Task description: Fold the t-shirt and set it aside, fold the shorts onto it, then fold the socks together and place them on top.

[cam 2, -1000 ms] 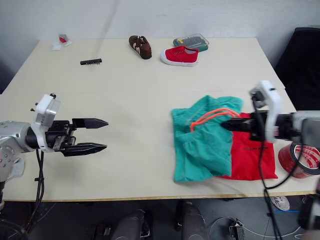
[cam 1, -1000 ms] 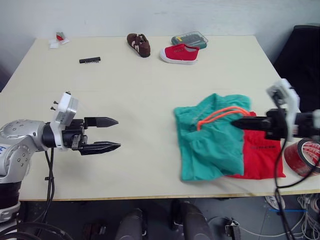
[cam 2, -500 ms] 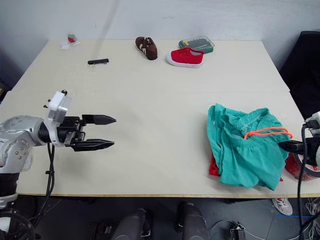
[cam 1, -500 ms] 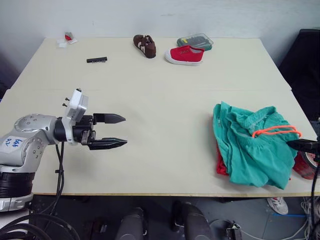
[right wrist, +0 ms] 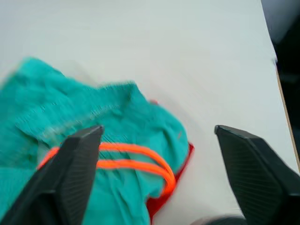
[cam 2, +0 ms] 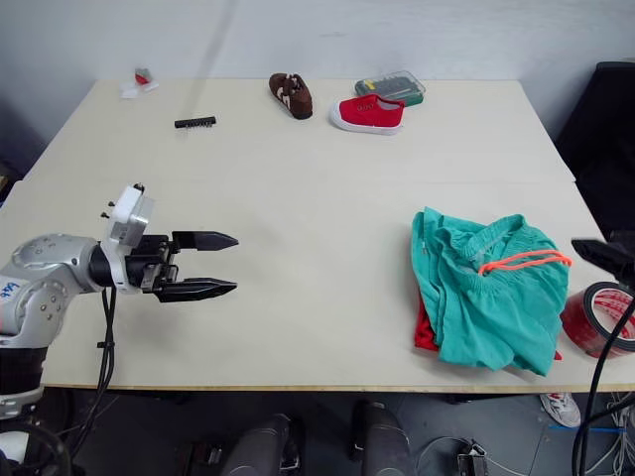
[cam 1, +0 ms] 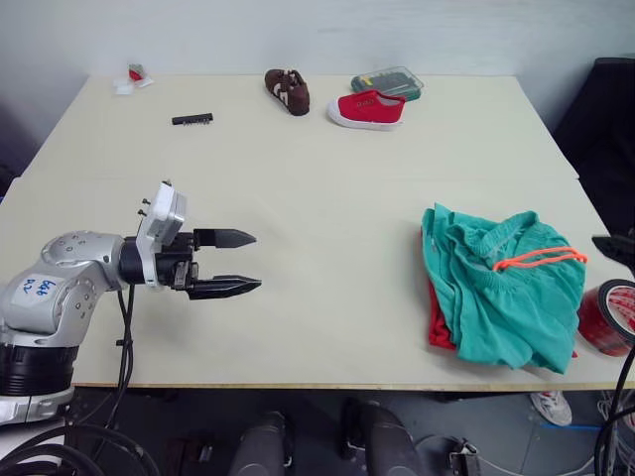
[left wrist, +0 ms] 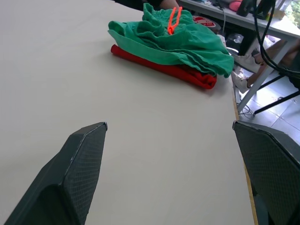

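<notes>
Silver-grey left arm with white wrist block, black cable, black two-fingered hand (blue-inked label).

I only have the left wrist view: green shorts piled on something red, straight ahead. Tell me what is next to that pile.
Observer: A roll of red tape lies beside the shorts, at the table's right edge.
Operator: Report the right claw.
Observer: The right claw is open, hanging over the shorts' orange drawstring, holding nothing.
Operator: Now list what is at the far edge.
Observer: A brown shoe, a red shoe, a clear case and a black strip lie there, well apart from the pile.
</notes>
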`<state>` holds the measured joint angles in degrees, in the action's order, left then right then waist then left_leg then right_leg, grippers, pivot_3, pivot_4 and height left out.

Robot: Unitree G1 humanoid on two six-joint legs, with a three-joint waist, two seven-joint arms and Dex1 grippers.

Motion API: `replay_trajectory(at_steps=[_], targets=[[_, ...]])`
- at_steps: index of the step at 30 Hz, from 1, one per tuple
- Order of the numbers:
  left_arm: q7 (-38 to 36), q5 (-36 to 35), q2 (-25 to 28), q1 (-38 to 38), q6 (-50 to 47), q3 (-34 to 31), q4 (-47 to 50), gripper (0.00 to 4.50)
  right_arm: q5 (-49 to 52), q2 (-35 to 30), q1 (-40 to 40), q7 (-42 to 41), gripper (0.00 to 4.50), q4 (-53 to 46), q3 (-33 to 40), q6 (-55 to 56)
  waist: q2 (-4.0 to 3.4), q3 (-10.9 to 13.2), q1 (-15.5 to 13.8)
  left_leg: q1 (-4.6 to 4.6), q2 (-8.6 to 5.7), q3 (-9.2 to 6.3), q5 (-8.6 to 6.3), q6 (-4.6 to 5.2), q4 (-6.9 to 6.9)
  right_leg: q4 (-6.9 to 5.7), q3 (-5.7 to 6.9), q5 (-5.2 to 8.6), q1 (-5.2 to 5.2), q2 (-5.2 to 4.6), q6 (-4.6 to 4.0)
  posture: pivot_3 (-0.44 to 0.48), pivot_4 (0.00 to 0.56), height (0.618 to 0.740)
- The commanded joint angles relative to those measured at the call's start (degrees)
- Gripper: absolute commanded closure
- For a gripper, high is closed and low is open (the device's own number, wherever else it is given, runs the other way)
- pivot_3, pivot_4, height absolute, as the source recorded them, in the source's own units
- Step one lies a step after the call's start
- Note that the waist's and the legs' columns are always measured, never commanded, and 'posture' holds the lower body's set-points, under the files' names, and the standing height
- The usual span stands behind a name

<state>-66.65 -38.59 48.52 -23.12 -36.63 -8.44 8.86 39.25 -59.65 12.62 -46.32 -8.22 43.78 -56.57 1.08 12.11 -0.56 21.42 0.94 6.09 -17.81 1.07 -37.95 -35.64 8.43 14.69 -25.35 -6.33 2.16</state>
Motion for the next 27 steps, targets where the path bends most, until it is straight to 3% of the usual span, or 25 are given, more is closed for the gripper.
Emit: replay_trajectory(at_steps=[1, 6, 11, 15, 20, 27], targets=[[3.1, 0.1, 0.9, 3.3, 0.4, -4.1, 3.7, 0.0, 8.3, 3.1, 3.6, -2.6, 0.02, -9.2, -5.2, 0.2, 0.02, 0.0, 0.2, -0.02, 0.01, -0.02, 0.0, -0.01, 0.0, -0.01, 0.0, 0.0, 0.01, 0.01, 0.0, 0.0, 0.15, 0.74], [10.6, 0.7, 1.0, 15.4, -0.8, -13.8, 11.2, 0.0, 16.2, 11.5, 13.2, -3.2, 0.02, -18.7, -21.8, 0.6, 0.06, 0.0, 1.0, -0.07, 0.14, 0.0, -0.05, -0.11, 0.03, 0.0, -0.07, 0.0, 0.01, 0.11, -0.01, 0.0, 0.15, 0.74], [21.2, 3.3, -4.9, 32.1, -1.1, -25.0, 21.7, 0.0, 13.3, 15.6, 19.0, -6.4, 0.02, -18.1, -34.8, 3.8, 0.09, 0.0, 0.5, 0.03, 0.07, -0.01, -0.19, 0.08, -0.02, 0.1, -0.09, 0.01, 0.0, 0.01, -0.04, 0.0, 0.15, 0.74], [29.4, 11.7, -11.6, 46.9, 3.0, -41.9, 19.9, 0.0, 13.7, 18.4, 21.9, -8.7, 0.02, -15.3, -38.7, 5.3, 0.3, 0.0, 0.6, 0.12, -0.03, 0.06, -0.44, 0.41, -0.14, 0.26, -0.14, -0.02, -0.01, -0.12, 0.01, 0.0, 0.15, 0.74], [31.3, 11.4, -7.8, 45.0, -0.6, -44.7, 10.5, 0.0, 13.6, 19.9, 22.4, -9.3, 0.02, -15.2, -40.3, 5.9, 0.28, 0.0, -1.1, 0.13, -0.05, -0.03, -0.7, 0.72, -0.21, 0.29, -0.05, -0.06, 0.0, -0.15, -0.03, 0.0, 0.15, 0.74], [29.6, 13.8, -2.3, 40.4, 0.8, -40.5, -1.7, 0.0, 13.7, 21.4, 20.6, -6.7, 0.02, -16.5, -40.4, 6.4, 0.31, 0.0, -0.7, 0.13, 0.01, 0.03, -0.84, 0.44, -0.16, 0.41, -0.02, -0.23, -0.01, -0.2, -0.17, 0.0, 0.15, 0.74]])
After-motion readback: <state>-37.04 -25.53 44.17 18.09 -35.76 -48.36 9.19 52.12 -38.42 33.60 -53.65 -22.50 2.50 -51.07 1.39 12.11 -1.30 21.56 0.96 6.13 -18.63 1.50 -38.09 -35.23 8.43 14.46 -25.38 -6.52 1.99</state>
